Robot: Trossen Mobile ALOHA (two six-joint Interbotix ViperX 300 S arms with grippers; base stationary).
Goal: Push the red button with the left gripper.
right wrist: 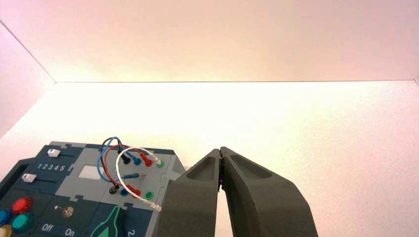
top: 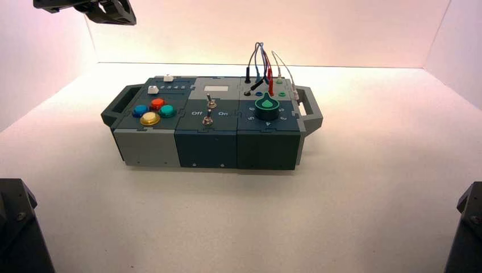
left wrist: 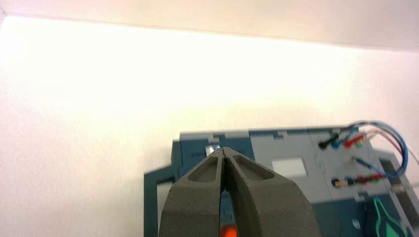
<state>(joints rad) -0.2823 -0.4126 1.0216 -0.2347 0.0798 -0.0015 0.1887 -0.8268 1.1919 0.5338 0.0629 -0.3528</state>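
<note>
The red button sits on the box's left end, at the far point of a cluster with a blue, a green and a yellow button. A sliver of it shows between the fingers in the left wrist view. It also shows in the right wrist view. My left gripper hangs high above the box's left end, well apart from it. Its fingers are shut and empty in the left wrist view. My right gripper is shut and empty, off the box's right end.
The box stands mid-table with a handle at each end. It carries two white sliders, two toggle switches, a green knob and looped wires. Black blocky mounts sit at both near corners.
</note>
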